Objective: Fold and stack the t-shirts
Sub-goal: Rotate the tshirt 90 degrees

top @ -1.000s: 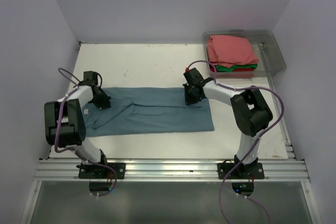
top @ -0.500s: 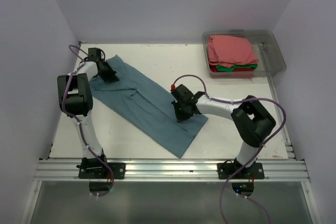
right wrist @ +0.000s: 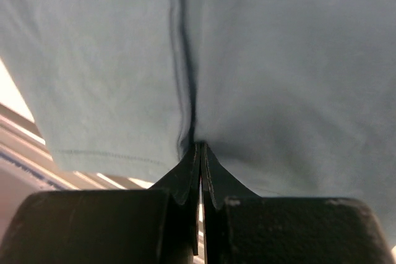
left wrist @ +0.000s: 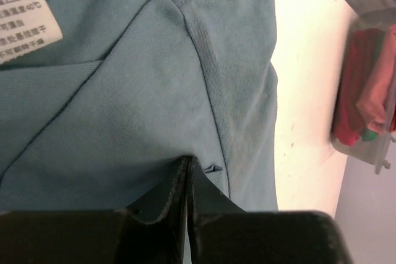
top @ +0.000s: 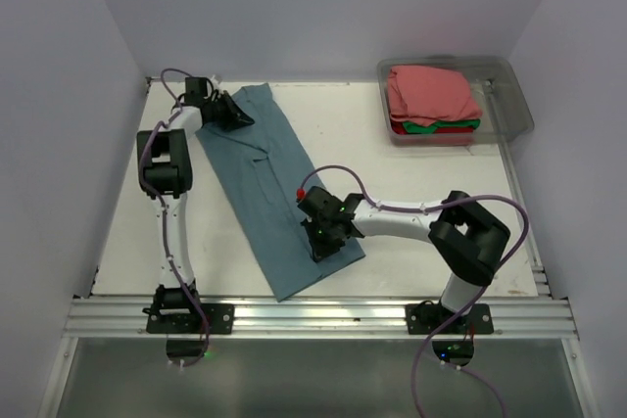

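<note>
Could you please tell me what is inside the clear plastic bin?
In the clear bin, a folded salmon-pink t-shirt lies on top; only edges of a green t-shirt and a red t-shirt show beneath. Anything deeper is covered.

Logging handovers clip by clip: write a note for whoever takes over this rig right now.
Left hand: shut on the far end of the blue tee.
Right hand: shut on its near end.
Blue tee: a long strip lying diagonally across the table, from the far left towards the near middle.
Done: pink tee, green tee and red tee lie folded and stacked in the bin at the far right.
Left: fold the blue tee down to a rectangle and add it to the stack.
</note>
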Controlling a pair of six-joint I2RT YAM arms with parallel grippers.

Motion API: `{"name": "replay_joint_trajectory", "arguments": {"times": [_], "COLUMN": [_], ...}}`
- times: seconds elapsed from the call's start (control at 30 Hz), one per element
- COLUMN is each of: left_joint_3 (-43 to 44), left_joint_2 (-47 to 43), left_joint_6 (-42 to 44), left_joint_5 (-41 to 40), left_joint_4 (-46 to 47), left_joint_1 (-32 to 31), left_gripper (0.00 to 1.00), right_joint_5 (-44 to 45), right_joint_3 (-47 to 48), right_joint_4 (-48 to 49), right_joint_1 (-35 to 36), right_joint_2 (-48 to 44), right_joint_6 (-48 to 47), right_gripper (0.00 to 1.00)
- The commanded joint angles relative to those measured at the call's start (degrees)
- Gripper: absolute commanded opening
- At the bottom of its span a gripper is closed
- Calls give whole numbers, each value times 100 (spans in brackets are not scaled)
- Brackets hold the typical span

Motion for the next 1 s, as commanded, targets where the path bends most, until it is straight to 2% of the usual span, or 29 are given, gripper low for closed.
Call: {"name": "replay_joint_trajectory", "arguments": {"times": [0.0, 0.13, 0.27, 0.3, 0.37, 0.43, 0.47, 0.5, 0.53, 0.57, 0.63, 0.67, 0.7, 0.73, 0.77, 0.87, 0.9, 0.97], "left_joint_3": [64, -6, 73, 64, 90, 73, 64, 47, 20, -23, -85, -172, -460, -663, -909, -2121, -2638, -3115], "left_joint_2": [573, 582, 162, 30, -399, -761, -1163, -1384, -1613, -2068, -2510, -2955, -3195, -3432, -3939, -5020, -5269, -5944], "left_joint_6": [-63, -756, -855, -855, -846, -724, -636, -513, -216, -39, 495, 638, 735, 841, 859, 816, 781, 719], "left_joint_5": [426, 1094, 1437, 1464, 1481, 1438, 1298, 1192, 1052, 659, 104, -455, -792, -1065, -1563, -2321, -2524, -2832], "left_joint_4": [391, 1890, 2457, 2623, 2712, 2730, 2678, 2451, 2327, 1900, 1310, 1106, 713, 578, 473, 287, 122, 15], "left_joint_1": [-295, -392, -498, -507, -498, -480, -463, -463, -454, -437, -419, -402, -384, -366, -357, -357, -357, -357], "left_gripper": [7, 11, 19, 27, 34, 51, 57, 73, 82, 100, 100, 100, 100, 100, 100, 100, 100, 100], "right_joint_5": [-360, -606, -703, -712, -677, -406, -221, 7, 235, 690, 1018, 1159, 1143, 1064, 864, 694, 651, 607], "right_joint_3": [157, 166, 420, 595, 850, 1403, 1858, 2089, 2335, 2807, 3240, 3425, 3758, 3909, 4258, 4866, 5356, 5929], "right_joint_4": [-48, 154, 163, 154, 41, -265, -381, -478, -670, -768, -900, -909, -892, -848, -839, -944, -1014, -1251], "right_joint_1": [178, 231, 240, 240, 240, 231, 231, 231, 205, 196, 39, -67, -320, -488, -664, -1209, -1410, -1587], "right_joint_2": [-124, -290, -423, -432, -432, -397, -362, -344, -318, -265, -195, -151, -37, 59, 191, 911, 1122, 1868], "right_joint_6": [274, 336, 204, 99, -68, -401, -533, -839, -990, -1244, -1448, -1518, -1597, -1615, -1616, -1738, -1817, -1888], "right_gripper": [0, 0, 0, 0, 0, 0, 20, 27, 34, 59, 68, 71, 79, 81, 83, 83, 83, 82]}}
